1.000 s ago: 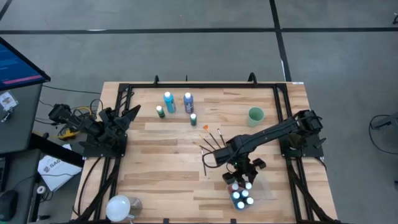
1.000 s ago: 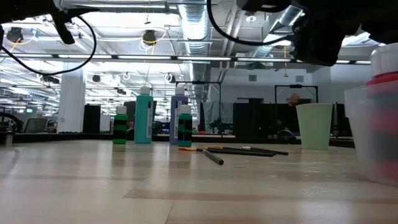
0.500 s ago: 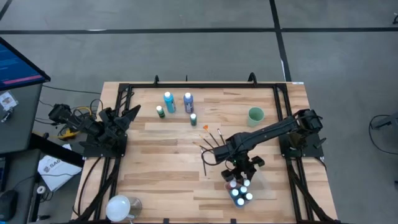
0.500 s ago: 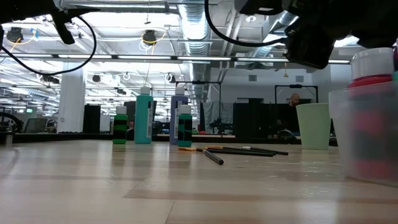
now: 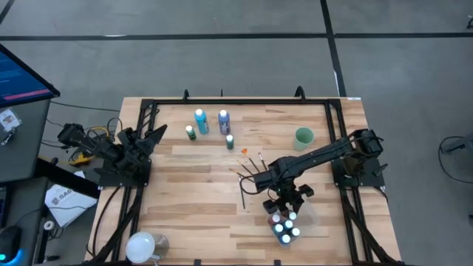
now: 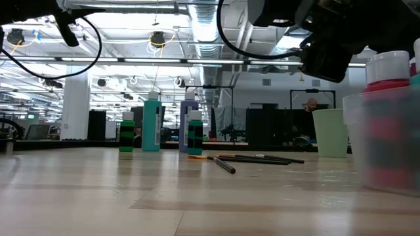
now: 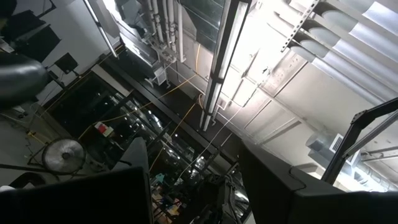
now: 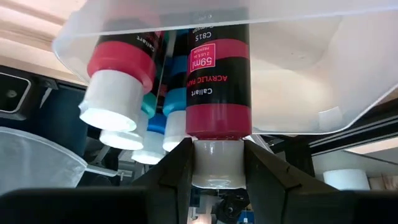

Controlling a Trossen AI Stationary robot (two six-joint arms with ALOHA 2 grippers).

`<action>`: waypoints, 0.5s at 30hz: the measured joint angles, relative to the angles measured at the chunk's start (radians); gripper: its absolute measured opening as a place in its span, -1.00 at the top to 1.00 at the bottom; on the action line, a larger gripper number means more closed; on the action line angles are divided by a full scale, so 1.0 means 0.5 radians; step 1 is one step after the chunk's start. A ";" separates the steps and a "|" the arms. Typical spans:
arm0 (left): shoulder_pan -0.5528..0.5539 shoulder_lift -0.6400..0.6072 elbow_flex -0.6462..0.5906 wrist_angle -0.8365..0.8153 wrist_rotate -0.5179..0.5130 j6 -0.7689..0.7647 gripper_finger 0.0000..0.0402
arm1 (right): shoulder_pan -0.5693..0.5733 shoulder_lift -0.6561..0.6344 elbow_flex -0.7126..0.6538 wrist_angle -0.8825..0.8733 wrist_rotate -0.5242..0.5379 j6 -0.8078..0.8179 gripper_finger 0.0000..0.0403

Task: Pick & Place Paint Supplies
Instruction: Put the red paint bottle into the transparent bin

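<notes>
Overhead, a pale wooden table (image 5: 199,192) stands on grey floor, under a ceiling of ducts and strip lights (seen from table height). At its near right, the right gripper (image 8: 217,163) clamps the white cap of a red paint bottle (image 8: 217,81) standing in a clear plastic tub (image 5: 307,222) among other bottles. The left gripper (image 5: 157,132) waits, open, at the left edge.

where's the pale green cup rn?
High view: the pale green cup stands on the table's right side, far from the tub, beside the right arm.
</notes>
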 joint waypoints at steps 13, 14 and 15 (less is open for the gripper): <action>0.000 0.000 0.000 0.000 0.000 0.000 0.34 | -0.105 0.000 0.000 0.003 -0.063 -0.017 0.44; 0.000 0.000 0.000 0.000 0.000 0.000 0.34 | -0.116 0.000 0.000 0.002 -0.071 -0.016 0.44; 0.000 0.000 0.000 0.001 0.000 0.000 0.34 | -0.128 0.000 0.000 0.001 -0.080 -0.015 0.44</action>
